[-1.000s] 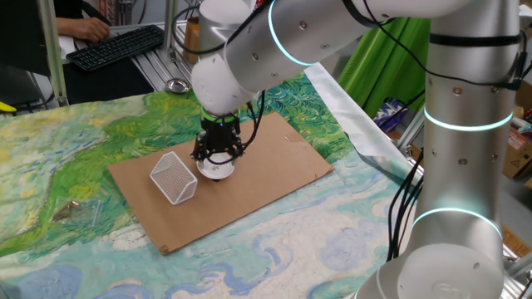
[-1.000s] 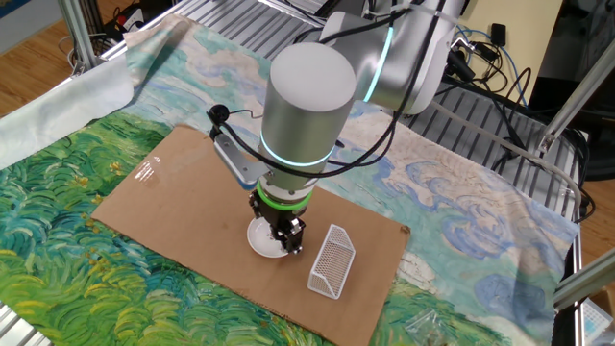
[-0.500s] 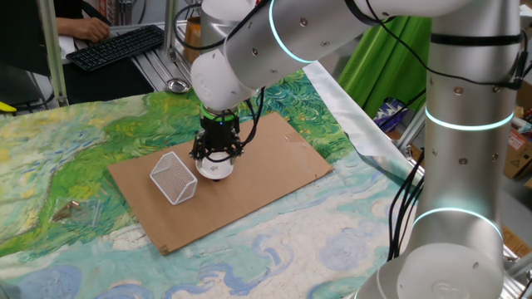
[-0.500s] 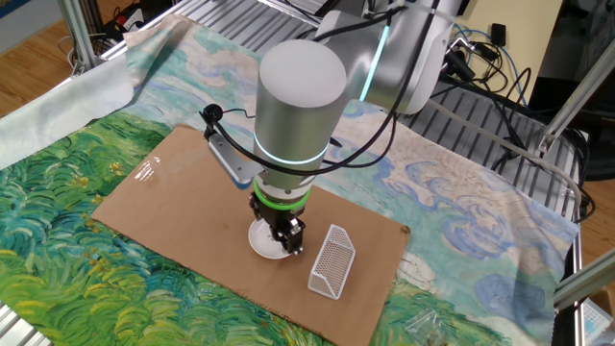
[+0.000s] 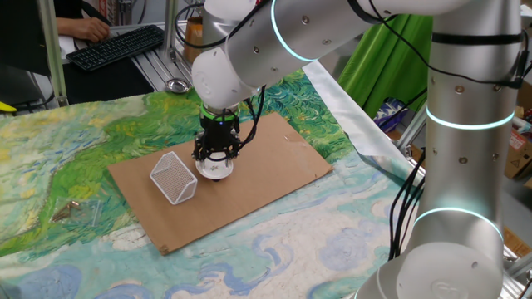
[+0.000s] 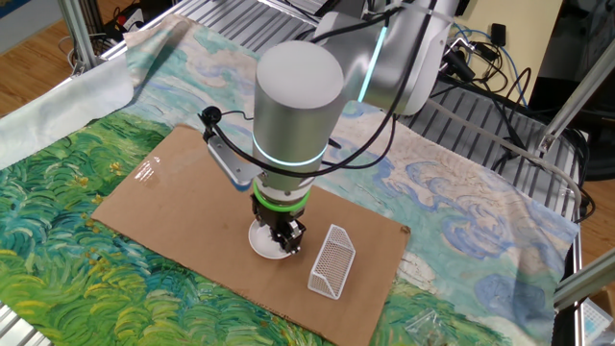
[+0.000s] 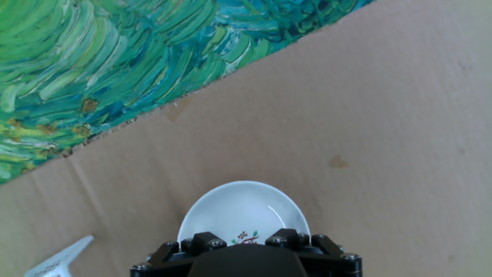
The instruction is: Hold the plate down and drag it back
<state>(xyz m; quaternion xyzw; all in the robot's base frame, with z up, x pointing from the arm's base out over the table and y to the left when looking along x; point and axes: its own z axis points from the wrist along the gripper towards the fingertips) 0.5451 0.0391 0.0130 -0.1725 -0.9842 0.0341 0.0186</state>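
The plate [image 7: 244, 209] is a small white dish with a tiny red and green sprig painted at its centre. It lies on the brown cardboard sheet [image 5: 274, 166]. My gripper [image 5: 218, 158] points straight down onto it, and its black fingers [image 6: 285, 234] stand apart inside the rim. In the hand view the gripper [image 7: 246, 240] covers the near half of the dish, so the fingertips are hidden. Part of the plate [image 5: 214, 172] shows below the fingers in one fixed view, and the plate [image 6: 263, 240] peeks out to their left in the other.
A white wire-mesh basket [image 5: 174, 177] lies on its side on the cardboard next to the plate, also seen as the basket [image 6: 332, 259]. The painted green and blue cloth [image 5: 66, 149] surrounds the sheet. A metal bowl [image 5: 176, 85] and a keyboard [image 5: 116, 46] sit beyond the table's far edge.
The arm's upper link has shifted slightly left in the other fixed view. The gripper stays on the plate, and the plate and the basket have not visibly moved.
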